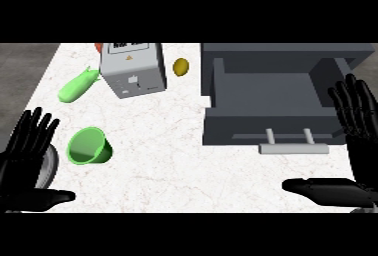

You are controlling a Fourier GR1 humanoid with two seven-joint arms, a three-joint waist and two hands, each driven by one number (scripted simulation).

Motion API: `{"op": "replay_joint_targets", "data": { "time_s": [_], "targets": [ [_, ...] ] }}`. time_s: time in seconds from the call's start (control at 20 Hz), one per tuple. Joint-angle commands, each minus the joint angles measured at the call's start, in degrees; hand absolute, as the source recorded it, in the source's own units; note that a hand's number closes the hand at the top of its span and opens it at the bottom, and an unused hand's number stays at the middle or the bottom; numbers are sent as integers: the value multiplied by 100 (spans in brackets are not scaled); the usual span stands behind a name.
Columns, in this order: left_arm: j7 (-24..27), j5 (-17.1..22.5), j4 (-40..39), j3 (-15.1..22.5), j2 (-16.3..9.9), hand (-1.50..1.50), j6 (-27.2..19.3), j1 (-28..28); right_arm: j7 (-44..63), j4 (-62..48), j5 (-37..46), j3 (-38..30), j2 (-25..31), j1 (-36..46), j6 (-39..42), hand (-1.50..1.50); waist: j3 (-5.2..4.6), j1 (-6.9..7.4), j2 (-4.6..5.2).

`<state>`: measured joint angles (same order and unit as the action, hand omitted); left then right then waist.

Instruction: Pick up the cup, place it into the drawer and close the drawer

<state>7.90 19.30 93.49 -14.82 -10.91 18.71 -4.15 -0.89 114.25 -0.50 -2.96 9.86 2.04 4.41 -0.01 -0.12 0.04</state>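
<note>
Cup [89,146] upright nr counter's left edge, drawer [269,107] open

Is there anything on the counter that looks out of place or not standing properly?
Yes. The green cup stands upright at the counter's left, its mouth facing up toward the view. The grey box sits askew to the counter's edges. The drawer stands open.

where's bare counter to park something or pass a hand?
Widest bare patch: counter between the green cup, the open drawer front and the near edge. A narrower strip runs between the grey box and the drawer, with a yellow item at its far end. Crowded at far left: box and green vegetable.
</note>
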Motion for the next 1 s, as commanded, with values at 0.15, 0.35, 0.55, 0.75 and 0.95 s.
{"op": "replay_joint_targets", "data": {
  "time_s": [0.15, 0.35, 0.55, 0.75, 0.95],
  "targets": [
    [1048, -901, -1551, -254, -124, -150, -223, 304, 204, 142, -222, -252, 130, 26, 186, -150, -1, -17, 1],
    [1352, -1124, -2711, -235, -214, -150, -255, 959, -133, -381, 168, -15, -125, 238, 40, -150, -1, -12, 8],
    [2576, -1278, -4067, -528, -532, -150, 124, 867, -52, 45, -16, -83, -53, -50, 230, -150, -5, -34, 7],
    [2511, -1196, -4372, -465, -532, -150, 96, 1172, -159, -8, 169, -78, -205, -145, 221, -150, 0, -4, -3],
    [3738, -1462, -5843, -542, -727, -150, 411, 1364, -144, -331, -80, -317, -73, 240, 319, -150, -4, -14, 9]
  ]
}}
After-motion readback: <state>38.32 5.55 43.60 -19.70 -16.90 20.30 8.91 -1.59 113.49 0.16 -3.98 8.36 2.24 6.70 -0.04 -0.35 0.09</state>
